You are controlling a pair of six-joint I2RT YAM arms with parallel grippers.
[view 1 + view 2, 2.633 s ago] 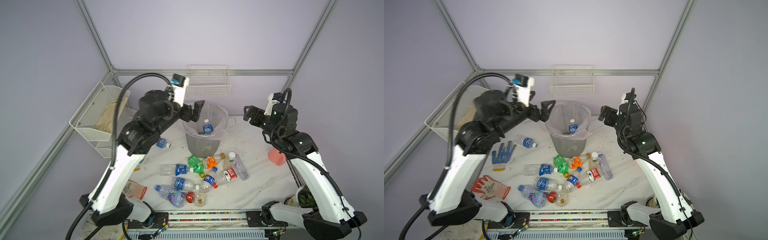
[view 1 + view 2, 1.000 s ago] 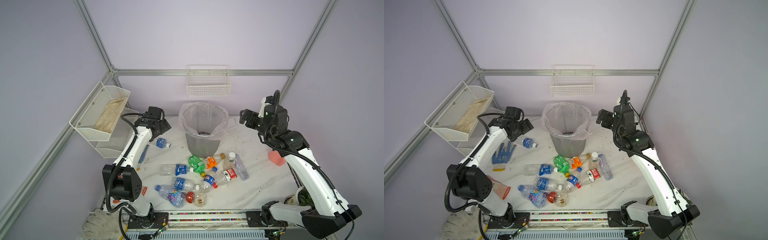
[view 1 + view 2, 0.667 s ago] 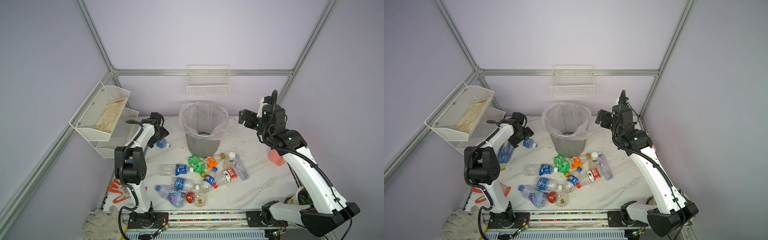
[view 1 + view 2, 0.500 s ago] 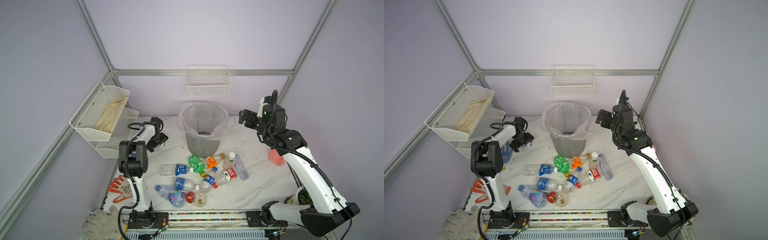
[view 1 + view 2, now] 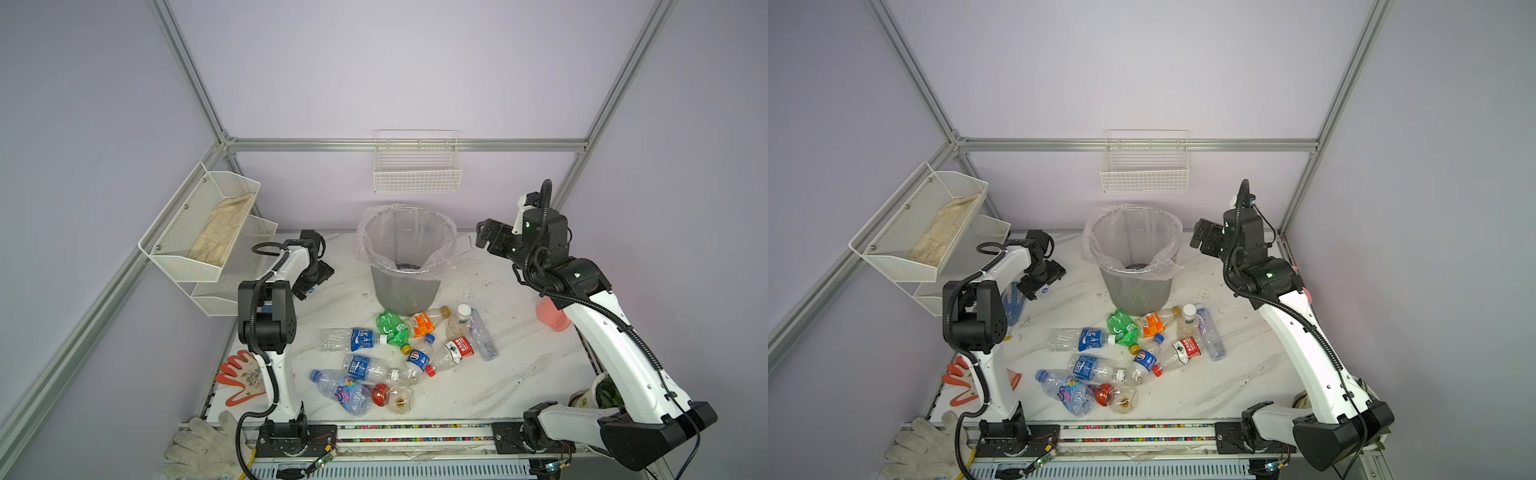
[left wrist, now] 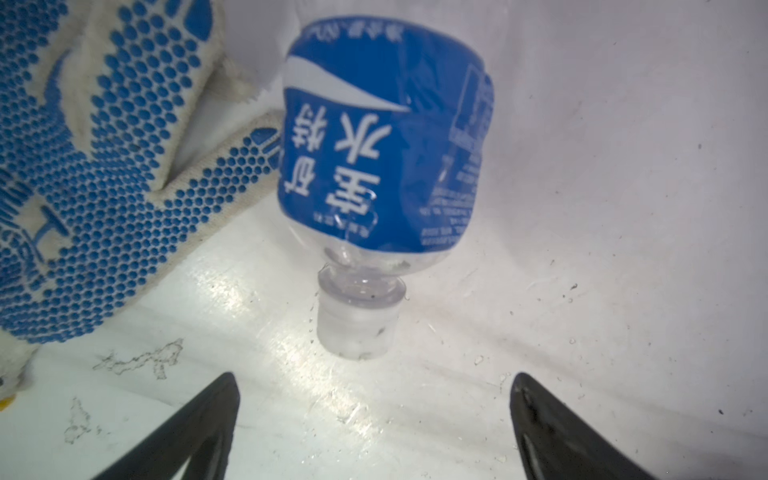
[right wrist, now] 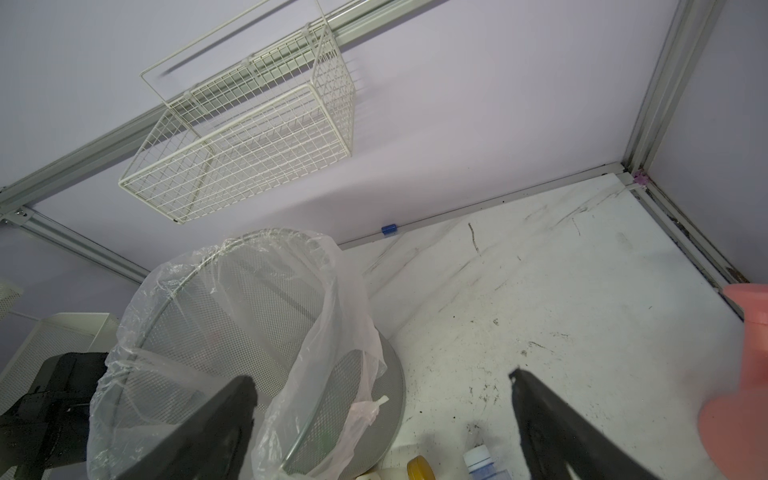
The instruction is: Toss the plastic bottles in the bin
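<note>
Found plastic bottles (image 5: 399, 353) strewn mid-bench toward the front edge, just in front of the bin (image 5: 405, 266) standing near the back edge. Spotted another blue-label bottle (image 6: 382, 158) lying near the left edge beside a blue-dotted glove (image 6: 104, 187), left gripper (image 6: 374, 378) spread wide just short of its cap, grasping nothing. Noted right gripper (image 7: 380, 378) likewise spread, empty, raised right of the bin. Logged scuffed white marbled bench (image 5: 498, 386), lilac walls (image 5: 374, 83), aluminium frame (image 5: 407, 144), wire basket (image 5: 417, 174) on the back wall.

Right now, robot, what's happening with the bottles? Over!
Left tool open, low over blue-label bottle, not gripping yet. Right tool open, empty, up beside bin. Bottle pile on table before bin. Dotted glove right beside that bottle.
</note>
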